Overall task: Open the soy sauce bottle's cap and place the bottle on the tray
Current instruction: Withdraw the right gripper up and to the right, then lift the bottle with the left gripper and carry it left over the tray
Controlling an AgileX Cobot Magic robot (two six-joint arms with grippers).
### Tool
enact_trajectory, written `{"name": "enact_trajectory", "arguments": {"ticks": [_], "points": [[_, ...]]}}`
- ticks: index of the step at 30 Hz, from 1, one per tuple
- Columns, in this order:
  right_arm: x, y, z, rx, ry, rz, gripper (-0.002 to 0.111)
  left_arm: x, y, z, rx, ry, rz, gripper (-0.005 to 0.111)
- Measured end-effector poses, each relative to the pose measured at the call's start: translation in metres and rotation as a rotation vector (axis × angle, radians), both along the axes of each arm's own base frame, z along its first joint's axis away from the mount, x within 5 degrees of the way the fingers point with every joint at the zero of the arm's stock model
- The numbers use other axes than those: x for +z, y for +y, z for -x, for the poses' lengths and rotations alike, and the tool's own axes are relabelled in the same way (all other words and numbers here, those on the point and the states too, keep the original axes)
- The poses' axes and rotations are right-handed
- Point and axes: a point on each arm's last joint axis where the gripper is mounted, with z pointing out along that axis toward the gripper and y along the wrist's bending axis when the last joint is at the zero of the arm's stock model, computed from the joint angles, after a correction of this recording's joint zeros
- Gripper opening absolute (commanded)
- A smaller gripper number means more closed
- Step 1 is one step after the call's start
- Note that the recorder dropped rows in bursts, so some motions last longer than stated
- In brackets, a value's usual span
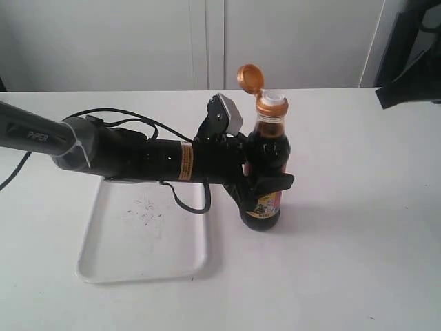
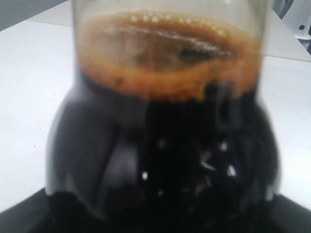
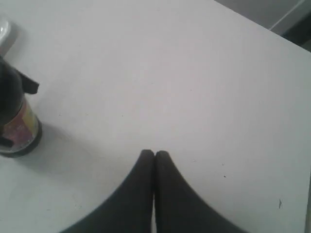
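The soy sauce bottle [image 1: 266, 165] stands upright on the table just right of the tray [image 1: 145, 241]. Its orange-brown cap [image 1: 250, 76] is flipped back on its hinge, baring the white spout [image 1: 273, 97]. My left gripper [image 1: 265, 178] is shut round the bottle's body, one finger wrapping its front. The left wrist view is filled by the bottle [image 2: 165, 145] with dark liquid and brown foam. My right gripper [image 3: 154, 154] hovers over bare table with its fingers pressed together and empty; the bottle [image 3: 17, 119] shows at that view's edge.
The white tray lies flat left of the bottle, partly under my left arm [image 1: 124, 155], with faint dark specks in its middle. A cable loops from the arm over the tray. Part of the right arm [image 1: 413, 48] shows dark at the far right top.
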Motion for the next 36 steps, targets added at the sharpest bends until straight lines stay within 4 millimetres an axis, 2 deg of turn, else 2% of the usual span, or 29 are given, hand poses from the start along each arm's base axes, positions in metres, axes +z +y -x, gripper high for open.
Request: {"name": "enact_trajectory", "arguments": {"ticks": [4,17,28,36], "points": [[-0.008,-0.009,-0.002,-0.066,-0.012,-0.031,0.000,0.005,0.001,0.000,0.010,-0.012,-0.014,0.000],[-0.037,-0.010,-0.005,-0.093,-0.085,-0.059,0.000,0.027,0.010,0.002,0.059,-0.071,-0.104,0.000],[-0.041,-0.009,-0.005,-0.101,-0.089,-0.080,0.000,0.075,0.016,0.014,0.053,-0.132,-0.024,0.000],[-0.041,-0.009,-0.005,-0.104,-0.091,-0.089,0.000,0.097,0.037,0.037,0.048,-0.172,0.006,0.000]]}}
